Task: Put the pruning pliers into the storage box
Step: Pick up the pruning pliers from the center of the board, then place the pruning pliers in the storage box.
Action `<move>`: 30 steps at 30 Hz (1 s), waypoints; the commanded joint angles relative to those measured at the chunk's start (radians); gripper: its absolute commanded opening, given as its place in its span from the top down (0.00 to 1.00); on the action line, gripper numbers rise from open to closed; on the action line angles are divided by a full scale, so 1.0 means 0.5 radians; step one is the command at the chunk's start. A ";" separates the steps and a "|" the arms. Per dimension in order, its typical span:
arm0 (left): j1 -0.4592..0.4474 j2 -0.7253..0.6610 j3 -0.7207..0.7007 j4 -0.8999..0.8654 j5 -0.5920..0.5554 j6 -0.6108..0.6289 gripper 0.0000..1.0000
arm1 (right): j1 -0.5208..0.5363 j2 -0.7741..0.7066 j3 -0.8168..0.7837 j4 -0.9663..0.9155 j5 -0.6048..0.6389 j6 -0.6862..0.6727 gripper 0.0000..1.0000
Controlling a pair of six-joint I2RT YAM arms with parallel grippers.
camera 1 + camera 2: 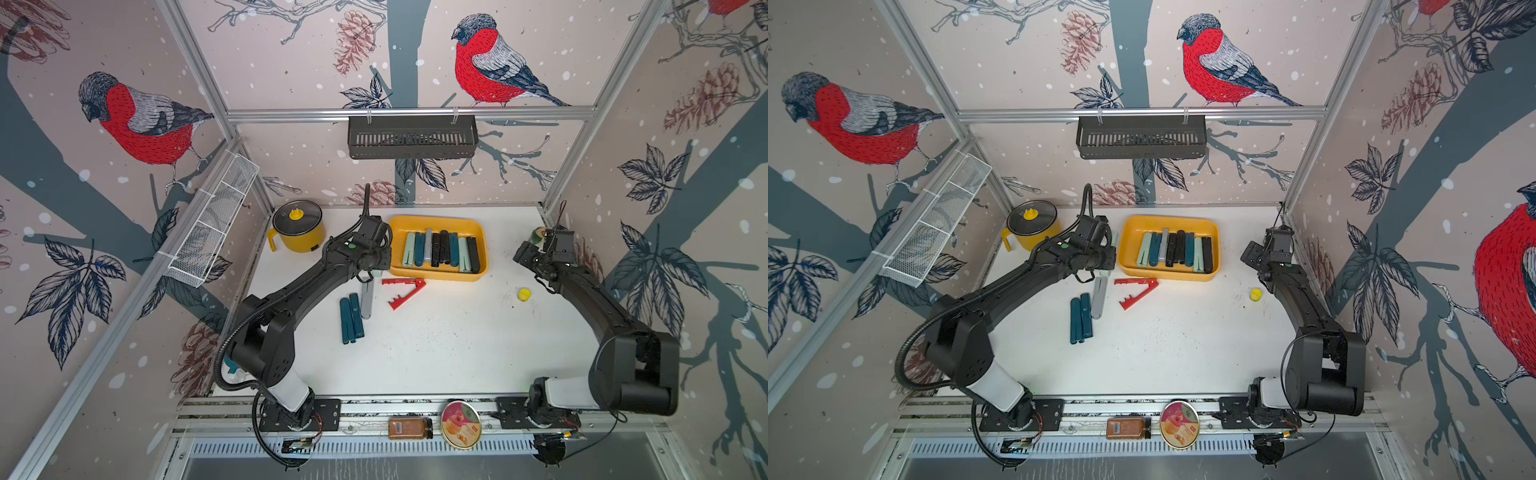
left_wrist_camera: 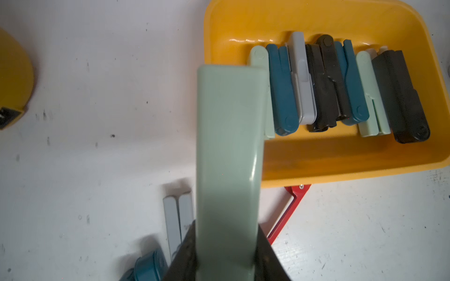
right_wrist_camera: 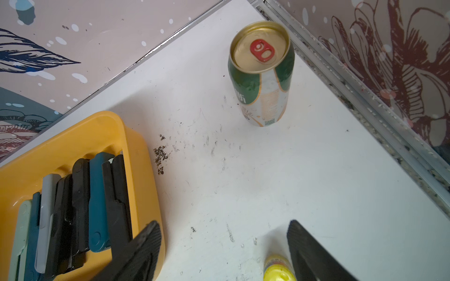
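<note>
the white table (image 1: pixel 436 353) carries everything here. the yellow storage box (image 1: pixel 440 275) sits near its far edge, a little toward the right side, and both top views show it well filled. a row of closed pliers (image 1: pixel 442 249) lies side by side across its floor in mint, teal, grey and black. the exact count is hard to fix where they overlap, but most of the job looks done. the left gripper (image 2: pixel 226 245) is clamped on the mint pliers (image 2: pixel 229 146), which are folded shut and held off the table. in the left wrist view their free end reaches over the box's left rim, so this one looks to be mid-delivery, not yet dropped in. the right gripper (image 3: pixel 222 226) hangs with its jaws wide apart and nothing between them, above bare table just beside the box's right wall. four pieces remain on the table, near the box's near left corner. the two teal pliers (image 1: pixel 351 318) lie closed, farthest to the left. the grey pliers (image 1: pixel 366 301) lie closed just beside them, partly under the left arm. the red pliers (image 1: pixel 402 291) are spread in a toothed v close to the box's near wall, and their open shape may call for a more careful grasp. a small yellow cap (image 1: pixel 524 294) near the right edge is no part of the task.
</note>
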 commanded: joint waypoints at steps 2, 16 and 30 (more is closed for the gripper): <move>0.010 0.281 0.344 -0.122 -0.024 0.148 0.84 | 0.026 0.011 0.021 0.014 0.006 0.030 0.18; 0.008 1.095 1.193 -0.294 -0.065 0.239 0.85 | 0.040 0.004 0.038 -0.034 0.054 0.008 0.17; 0.029 1.402 1.386 -0.296 -0.072 0.132 0.83 | 0.039 0.004 0.036 -0.043 0.069 0.006 0.17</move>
